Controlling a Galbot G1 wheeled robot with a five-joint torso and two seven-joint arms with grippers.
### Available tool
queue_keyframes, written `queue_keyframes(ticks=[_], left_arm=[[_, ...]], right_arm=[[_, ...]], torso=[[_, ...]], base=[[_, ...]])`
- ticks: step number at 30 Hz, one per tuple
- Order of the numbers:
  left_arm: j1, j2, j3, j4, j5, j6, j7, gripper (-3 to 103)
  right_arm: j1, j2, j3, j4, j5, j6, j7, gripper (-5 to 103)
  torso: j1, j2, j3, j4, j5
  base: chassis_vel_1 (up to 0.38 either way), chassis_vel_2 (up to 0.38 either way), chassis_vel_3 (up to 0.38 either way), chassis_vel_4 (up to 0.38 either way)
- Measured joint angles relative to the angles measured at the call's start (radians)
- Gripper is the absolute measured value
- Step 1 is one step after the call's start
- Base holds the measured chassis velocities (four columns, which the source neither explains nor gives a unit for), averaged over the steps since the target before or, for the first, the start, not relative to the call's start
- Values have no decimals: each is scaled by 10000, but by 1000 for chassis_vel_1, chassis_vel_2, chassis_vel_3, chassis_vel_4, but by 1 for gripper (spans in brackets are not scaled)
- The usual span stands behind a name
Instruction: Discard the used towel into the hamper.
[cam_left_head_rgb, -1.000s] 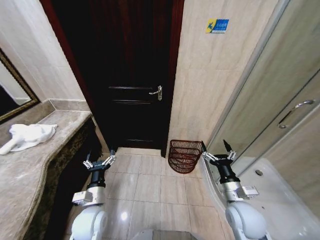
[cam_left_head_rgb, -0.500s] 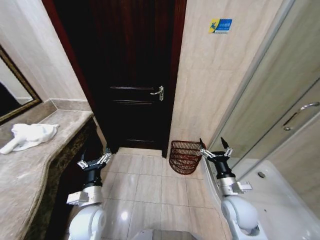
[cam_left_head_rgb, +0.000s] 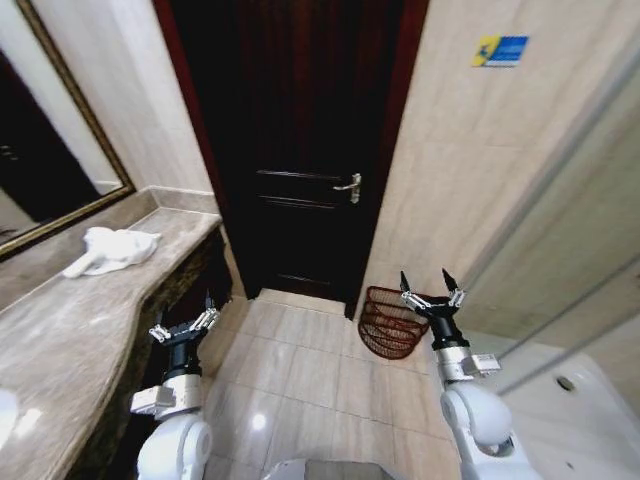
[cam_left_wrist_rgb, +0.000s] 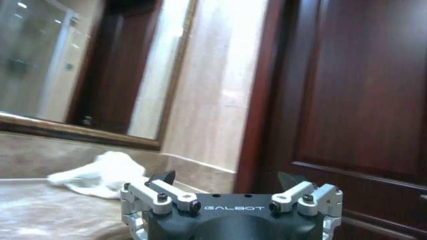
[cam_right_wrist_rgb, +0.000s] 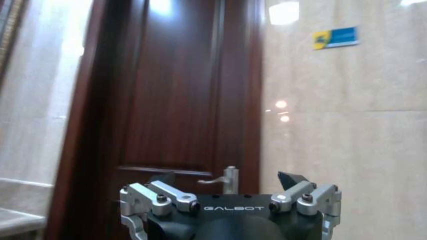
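Both jaws stand wide and hold nothing. The left gripper (cam_left_head_rgb: 184, 322) hangs low beside the near edge of the counter (cam_left_head_rgb: 90, 320), fingers pointing up toward the door (cam_left_head_rgb: 300, 150). The right gripper (cam_left_head_rgb: 431, 290) is raised on the right, in front of the tiled wall (cam_left_head_rgb: 470, 200), its fingers spread in a V, just right of the hamper (cam_left_head_rgb: 390, 322).

The hamper sits on the floor (cam_left_head_rgb: 300, 370) at the foot of the wall, just right of the door frame, tilted a little toward the robot. The towel (cam_left_head_rgb: 110, 250) lies crumpled on the far end of the counter, on the left, below the framed mirror (cam_left_head_rgb: 50, 170) and well apart from both grippers and from the hamper.

From the left wrist, the left gripper (cam_left_wrist_rgb: 227, 186) shows its open fingers with the towel (cam_left_wrist_rgb: 103, 174) beyond them on the counter (cam_left_wrist_rgb: 40, 215). From the right wrist, the right gripper (cam_right_wrist_rgb: 227, 184) faces the door (cam_right_wrist_rgb: 173, 100) and its handle (cam_right_wrist_rgb: 223, 180); a blue sign (cam_right_wrist_rgb: 335, 37) is high on the wall.
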Motion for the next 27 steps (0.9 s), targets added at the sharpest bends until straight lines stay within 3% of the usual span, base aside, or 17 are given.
queue_keyframes(ticks=[12,19,27], left_arm=[[-9,33,19,12,61,-18,-1,100],[5,31,8,98,314,-157,-119,100],[20,243,-52,285,716,-110,-88,100]], right_arm=[[-46,91,-41,26,-72,-23,-84,100],[-36,128,18,-139,-434,398,-23,100],[-104,219,-7,-47,-433,-8,-391,100]], torso=[[-1,3,-1,0,0],[0,2,-1,3,-1],[0,2,-1,-2,-1]], base=[[124,123,118,127],[111,111,105,107],[8,9,4,4]])
